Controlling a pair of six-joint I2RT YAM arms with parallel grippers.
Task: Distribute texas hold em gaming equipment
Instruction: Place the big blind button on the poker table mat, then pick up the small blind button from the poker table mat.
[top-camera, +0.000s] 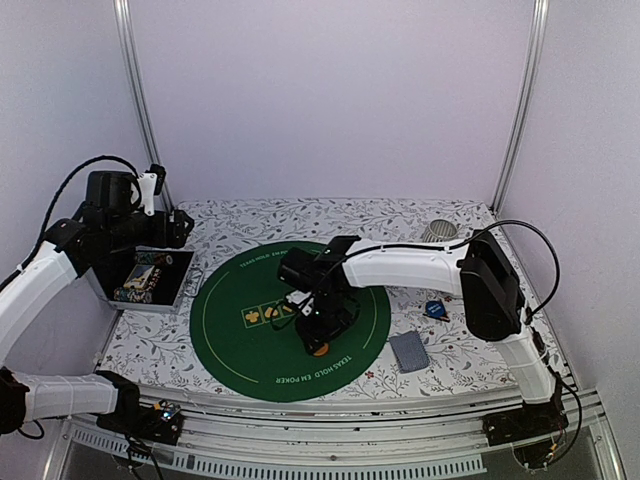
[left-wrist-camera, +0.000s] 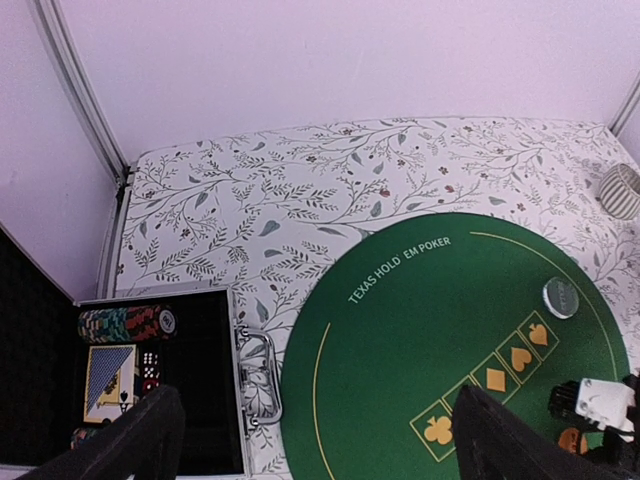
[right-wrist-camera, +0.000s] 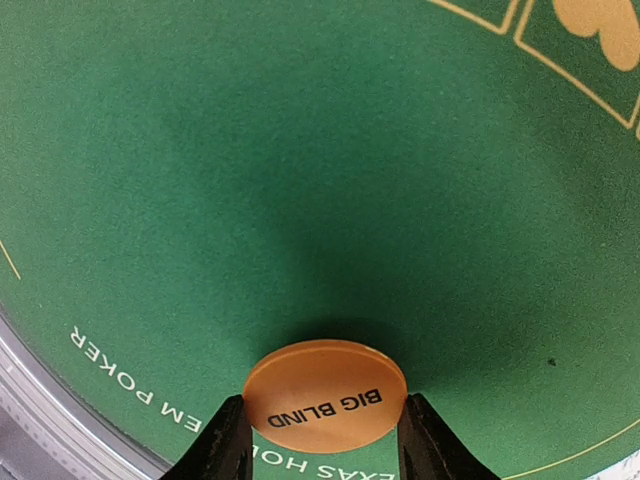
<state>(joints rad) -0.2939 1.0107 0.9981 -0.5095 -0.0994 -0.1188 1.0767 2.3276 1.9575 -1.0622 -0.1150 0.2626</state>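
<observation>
— Now, the case?
— Striped chips and one card deck inside. Left pincer gapes empty by it.
— Right pincer?
— Clamping the one orange button at the green mat edge.

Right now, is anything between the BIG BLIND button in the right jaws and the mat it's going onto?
Nothing visible. The orange BIG BLIND button sits between the right jaws, over bare felt of the green poker mat. The clear disc lies apart from it, on the other side of the suit boxes.
</observation>
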